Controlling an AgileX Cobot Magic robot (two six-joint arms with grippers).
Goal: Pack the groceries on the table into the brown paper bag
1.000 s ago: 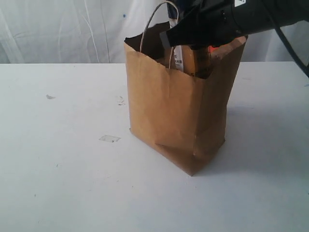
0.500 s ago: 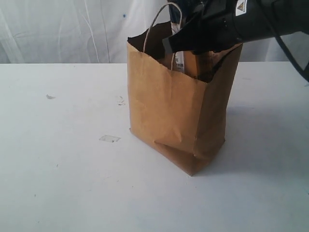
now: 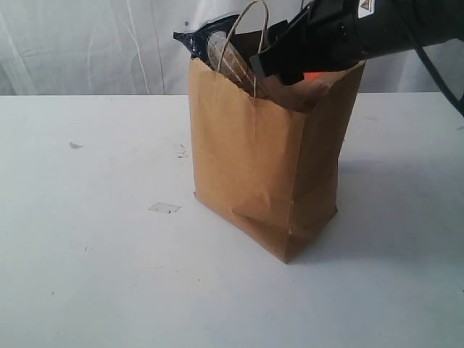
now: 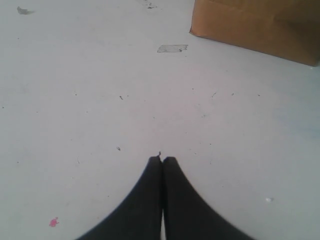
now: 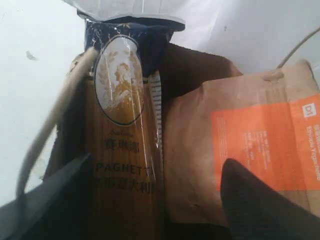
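The bag [image 3: 264, 167] stands upright on the white surface [image 3: 94, 275], its mouth open. The right claw [image 5: 157, 160] hangs just inside that mouth, its two dark fingers [image 5: 50, 200] spread well apart and clamped on nothing. The packet [image 5: 122, 125] stands on end in the bag between those fingers, close against one of them and clear of the other. In the exterior view its dark blue top pokes above the bag's rim at the left corner, leaning outward, beside the paper handle [image 3: 243, 29]. The pouch [image 5: 240, 150] stands in the bag just beside the packet, with its orange label facing the wrist camera. The claw's other finger sits in front of the pouch's lower edge.

The left claw [image 4: 162, 165] hovers over bare surface with its fingers pressed together, holding nothing. The bag's base is well ahead of it, near a small patch of tape [image 4: 172, 48].
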